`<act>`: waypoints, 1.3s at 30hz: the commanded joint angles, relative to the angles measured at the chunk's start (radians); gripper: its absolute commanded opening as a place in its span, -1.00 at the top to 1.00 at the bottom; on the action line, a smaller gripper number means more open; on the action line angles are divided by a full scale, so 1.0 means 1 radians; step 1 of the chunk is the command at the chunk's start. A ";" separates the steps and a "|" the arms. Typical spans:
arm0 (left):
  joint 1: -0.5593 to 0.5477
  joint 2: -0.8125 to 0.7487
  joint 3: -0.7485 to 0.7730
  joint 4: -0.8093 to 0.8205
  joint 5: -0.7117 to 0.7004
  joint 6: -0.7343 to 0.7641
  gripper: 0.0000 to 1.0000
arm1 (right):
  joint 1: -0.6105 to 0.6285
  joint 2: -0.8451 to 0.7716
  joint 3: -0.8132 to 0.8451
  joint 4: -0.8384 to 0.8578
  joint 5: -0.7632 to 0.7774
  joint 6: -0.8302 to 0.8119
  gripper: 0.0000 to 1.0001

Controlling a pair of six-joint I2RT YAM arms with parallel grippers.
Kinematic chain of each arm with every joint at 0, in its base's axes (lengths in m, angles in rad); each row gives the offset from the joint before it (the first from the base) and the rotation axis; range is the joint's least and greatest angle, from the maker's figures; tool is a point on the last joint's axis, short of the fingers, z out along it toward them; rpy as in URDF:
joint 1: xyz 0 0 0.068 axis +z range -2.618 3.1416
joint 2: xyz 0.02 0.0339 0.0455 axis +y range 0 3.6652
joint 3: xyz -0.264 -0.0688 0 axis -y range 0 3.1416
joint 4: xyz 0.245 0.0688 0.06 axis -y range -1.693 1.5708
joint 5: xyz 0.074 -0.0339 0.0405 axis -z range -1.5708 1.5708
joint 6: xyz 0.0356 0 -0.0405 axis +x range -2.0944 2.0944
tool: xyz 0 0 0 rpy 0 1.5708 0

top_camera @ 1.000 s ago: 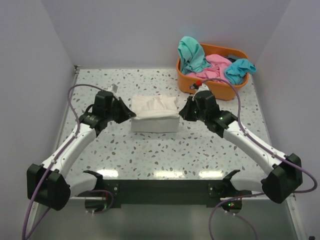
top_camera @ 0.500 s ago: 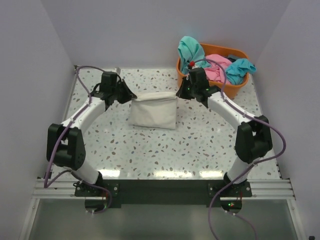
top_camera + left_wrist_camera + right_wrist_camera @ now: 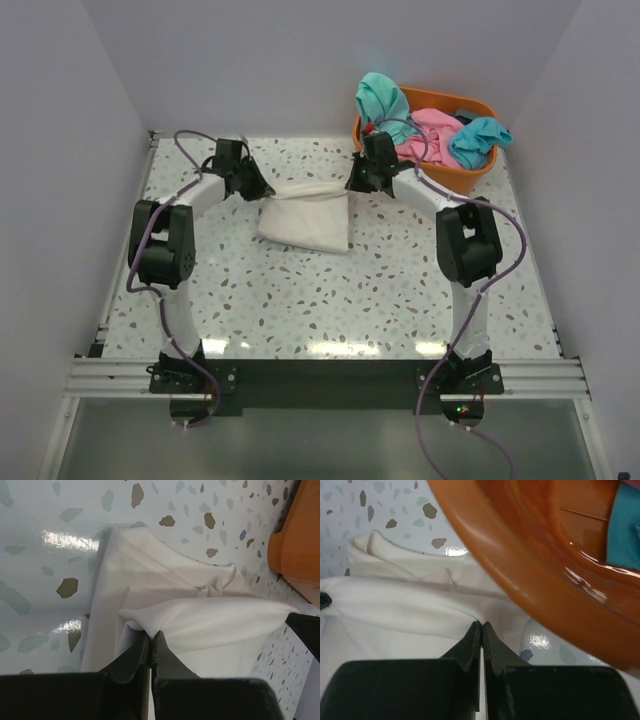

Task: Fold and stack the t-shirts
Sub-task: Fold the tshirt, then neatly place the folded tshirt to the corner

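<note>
A cream-white t-shirt [image 3: 305, 216] lies folded at the back middle of the table, its far edge stretched between both grippers. My left gripper [image 3: 262, 188] is shut on its far left corner; the pinched fold [image 3: 150, 627] shows in the left wrist view. My right gripper [image 3: 349, 186] is shut on the far right corner, the cloth [image 3: 420, 610] drawn up at its tips [image 3: 481, 625]. Teal t-shirts [image 3: 380, 103] and a pink one [image 3: 430, 130] lie heaped in the orange basket [image 3: 470, 178].
The orange basket stands at the back right, its rim [image 3: 530, 575] very close beside my right gripper. White walls close in the table on the left, back and right. Speckled tabletop [image 3: 320, 300] stretches in front of the shirt.
Both arms have reached far toward the back of the table, carrying the shirt's near edge up and over; the cloth now lies further back and flatter.
</note>
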 commanded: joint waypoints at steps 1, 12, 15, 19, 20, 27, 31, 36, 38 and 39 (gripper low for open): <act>0.022 0.047 0.082 0.043 0.009 0.040 0.87 | -0.013 0.017 0.046 0.016 0.041 -0.024 1.00; 0.017 0.006 0.109 0.029 0.061 0.072 -1.00 | -0.008 -0.016 0.021 0.028 -0.051 -0.004 -0.26; 0.006 -0.073 0.057 0.028 0.007 0.082 -1.00 | -0.001 -0.079 -0.045 0.060 -0.109 0.014 -0.91; -0.009 -0.172 -0.028 0.003 -0.051 0.092 -1.00 | 0.026 -0.179 -0.148 0.091 -0.162 0.024 -0.97; -0.012 -0.205 -0.070 -0.001 -0.058 0.105 -1.00 | 0.033 -0.223 -0.197 0.104 -0.166 0.025 -0.97; -0.020 -0.184 -0.120 -0.029 -0.097 0.232 -1.00 | 0.101 -0.447 -0.447 0.143 -0.197 0.027 -0.97; -0.043 -0.100 -0.062 -0.078 -0.110 0.310 -1.00 | 0.131 -0.611 -0.585 0.122 -0.137 0.015 -0.97; -0.090 0.006 0.020 -0.144 -0.219 0.353 -0.97 | 0.139 -0.858 -0.765 0.076 -0.082 0.033 -0.97; -0.110 0.040 0.043 -0.149 -0.228 0.356 -0.84 | 0.139 -0.912 -0.803 0.021 -0.045 0.028 -0.97; -0.116 0.049 0.052 -0.158 -0.265 0.356 -0.79 | 0.139 -0.940 -0.812 0.005 -0.036 0.024 -0.97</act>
